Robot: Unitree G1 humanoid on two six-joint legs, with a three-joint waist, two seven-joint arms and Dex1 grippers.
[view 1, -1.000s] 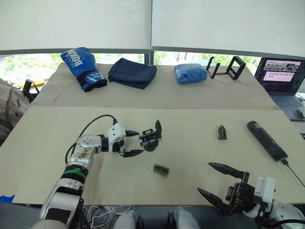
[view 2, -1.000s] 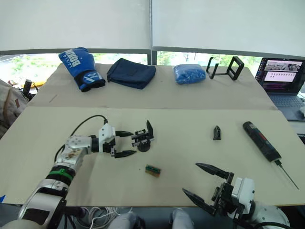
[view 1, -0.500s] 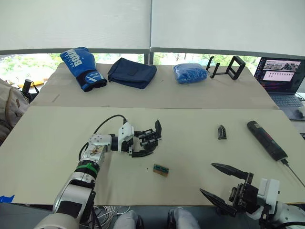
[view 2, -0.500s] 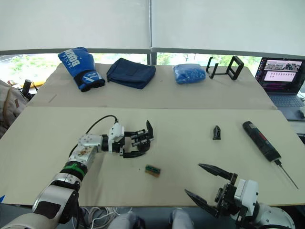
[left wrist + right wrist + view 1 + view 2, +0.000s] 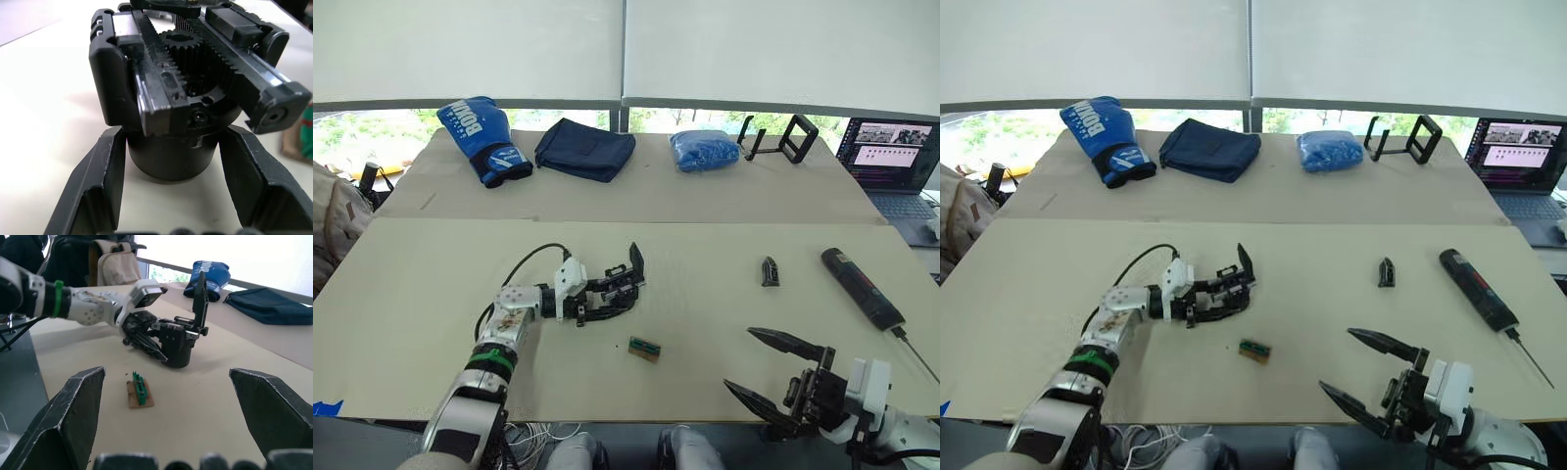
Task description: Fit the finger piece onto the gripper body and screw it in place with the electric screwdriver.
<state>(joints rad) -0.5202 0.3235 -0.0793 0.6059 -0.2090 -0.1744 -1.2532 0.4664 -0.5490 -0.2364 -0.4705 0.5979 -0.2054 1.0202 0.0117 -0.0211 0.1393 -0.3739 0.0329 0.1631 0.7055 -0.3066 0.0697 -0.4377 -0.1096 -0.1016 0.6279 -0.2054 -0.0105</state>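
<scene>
My left hand (image 5: 607,303) has its fingers around the gripper body (image 5: 625,284), closed on it. Small green block (image 5: 644,349) just beside it; finger piece (image 5: 769,271) and electric screwdriver (image 5: 862,288) well apart. Right hand (image 5: 771,373) spread apart over bare surface (image 5: 705,313).

laptop (image 5: 891,157) cut by frame edge

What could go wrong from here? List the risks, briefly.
1. The left gripper has its fingers either side of the round barrel of the small black gripper body; the hold on that curved surface could let it slip or tip.
2. The small green-brown block lies close by and could be knocked.
</scene>
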